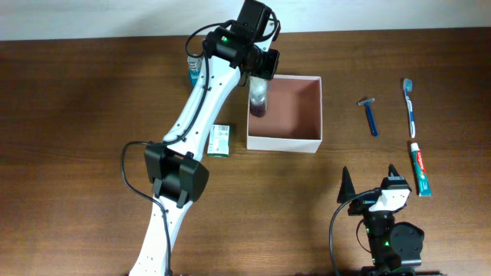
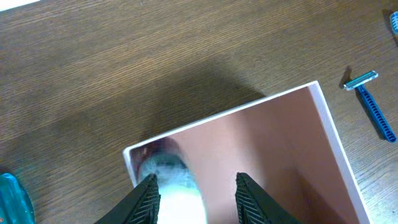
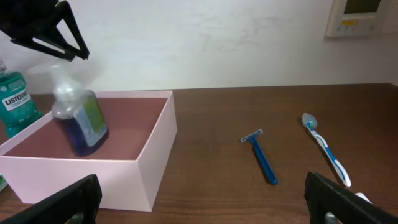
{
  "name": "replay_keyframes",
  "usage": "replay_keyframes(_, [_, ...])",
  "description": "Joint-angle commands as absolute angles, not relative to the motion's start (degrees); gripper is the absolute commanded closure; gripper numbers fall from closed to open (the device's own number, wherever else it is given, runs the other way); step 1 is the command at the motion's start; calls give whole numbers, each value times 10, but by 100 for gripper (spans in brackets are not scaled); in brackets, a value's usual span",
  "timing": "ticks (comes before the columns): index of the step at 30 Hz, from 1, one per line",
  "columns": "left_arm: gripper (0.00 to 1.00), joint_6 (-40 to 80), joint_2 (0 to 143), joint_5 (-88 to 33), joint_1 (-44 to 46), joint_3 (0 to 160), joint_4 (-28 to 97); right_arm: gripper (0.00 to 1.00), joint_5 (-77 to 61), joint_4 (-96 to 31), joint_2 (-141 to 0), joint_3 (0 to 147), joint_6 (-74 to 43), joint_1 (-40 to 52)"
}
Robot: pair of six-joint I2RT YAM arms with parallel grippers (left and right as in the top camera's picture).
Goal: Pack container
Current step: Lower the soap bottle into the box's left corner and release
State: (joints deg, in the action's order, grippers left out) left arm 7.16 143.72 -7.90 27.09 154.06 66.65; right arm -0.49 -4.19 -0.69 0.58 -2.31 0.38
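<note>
The container is a square white box with a reddish-brown inside, at the table's middle. A clear bottle with dark blue liquid leans tilted in its far left corner. My left gripper is open just above the bottle's top. In the left wrist view the bottle lies against the left finger, with a gap to the right finger, over the container. The right wrist view shows the bottle tilted in the container. My right gripper is open and empty near the front edge.
A blue razor, a toothbrush and a toothpaste tube lie to the right of the box. A small green and white packet lies to its left. A green mouthwash bottle stands behind the left arm.
</note>
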Motion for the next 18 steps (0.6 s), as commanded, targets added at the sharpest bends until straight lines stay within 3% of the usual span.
replay_keyframes(1, [59, 72, 1430, -72, 271, 1547, 671, 1, -10, -45, -2, 3, -19, -1])
replay_keyframes(12, [59, 72, 1430, -46, 271, 1548, 671, 1, -10, -45, -2, 3, -19, -1])
replay_keyframes(18, [50, 72, 1430, -47, 268, 1570, 658, 1, -10, -45, -2, 3, -19, -1])
